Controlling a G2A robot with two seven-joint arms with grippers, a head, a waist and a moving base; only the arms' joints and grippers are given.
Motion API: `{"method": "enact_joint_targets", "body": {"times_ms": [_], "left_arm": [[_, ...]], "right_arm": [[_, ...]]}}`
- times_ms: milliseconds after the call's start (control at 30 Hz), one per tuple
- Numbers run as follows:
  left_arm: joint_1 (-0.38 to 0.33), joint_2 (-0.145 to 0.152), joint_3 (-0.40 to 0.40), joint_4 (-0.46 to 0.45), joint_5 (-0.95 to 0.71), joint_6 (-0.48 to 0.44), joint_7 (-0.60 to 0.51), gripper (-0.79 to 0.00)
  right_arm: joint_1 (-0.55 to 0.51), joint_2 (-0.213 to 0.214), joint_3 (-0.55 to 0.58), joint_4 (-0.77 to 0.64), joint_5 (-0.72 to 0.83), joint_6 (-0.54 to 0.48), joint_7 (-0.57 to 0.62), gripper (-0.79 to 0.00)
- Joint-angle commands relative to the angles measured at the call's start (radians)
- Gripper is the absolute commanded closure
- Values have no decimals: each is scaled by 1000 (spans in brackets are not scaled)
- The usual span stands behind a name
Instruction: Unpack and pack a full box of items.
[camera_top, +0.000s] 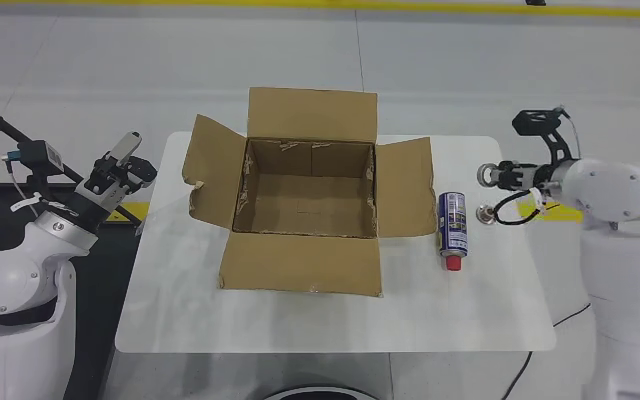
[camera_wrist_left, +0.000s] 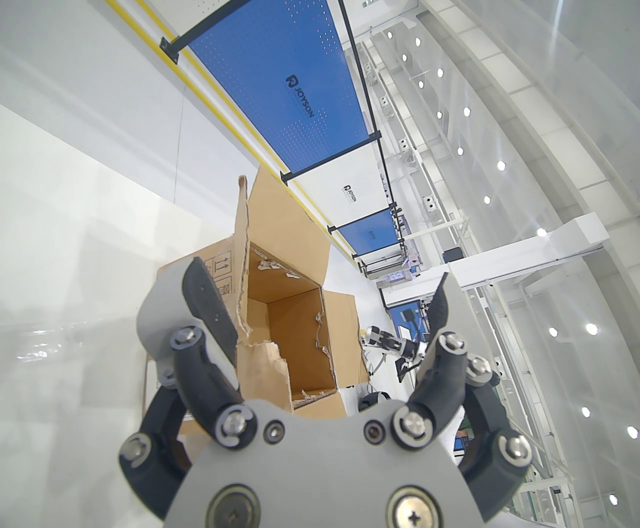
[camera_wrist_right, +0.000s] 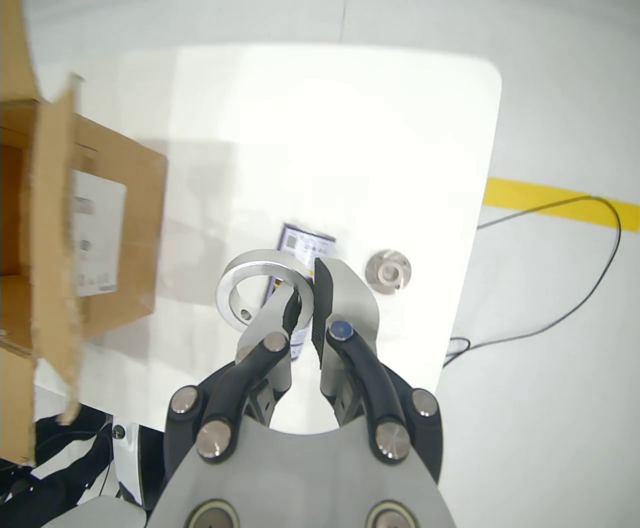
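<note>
An open cardboard box (camera_top: 308, 190) stands mid-table with all flaps spread, and what I see of its inside is bare. The left wrist view looks into the box (camera_wrist_left: 292, 320) from the side. A blue spray can (camera_top: 452, 224) with a red cap lies on the table to the box's right. My right gripper (camera_top: 497, 176) hangs above the table's right edge, shut on the rim of a metal ring (camera_wrist_right: 260, 285), with the spray can (camera_wrist_right: 306, 244) below it. My left gripper (camera_top: 124, 165) is open and holds nothing, off the table's left edge.
A small round metal flange (camera_wrist_right: 388, 271) lies on the white table (camera_top: 300, 320) near its right edge, also visible from above as the flange (camera_top: 487, 212). A black cable (camera_wrist_right: 575, 280) runs over the floor beyond that edge. The table's front strip is bare.
</note>
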Motion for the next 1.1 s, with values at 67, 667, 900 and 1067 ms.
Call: {"method": "enact_joint_targets", "body": {"times_ms": [67,667,900,1067], "left_arm": [[0,0,0,0,0,0,0,-785],[0,0,0,0,0,0,0,-785],[0,0,0,0,0,0,0,-785],[0,0,0,0,0,0,0,-785]], "right_arm": [[30,-12,-67,-88,65,36,-54,0],[280,-169,-712,104,194,173,-313,0],[387,-294,-954,358,174,246,-397,0],[436,-381,-1058,533,168,243,-421,0]]}}
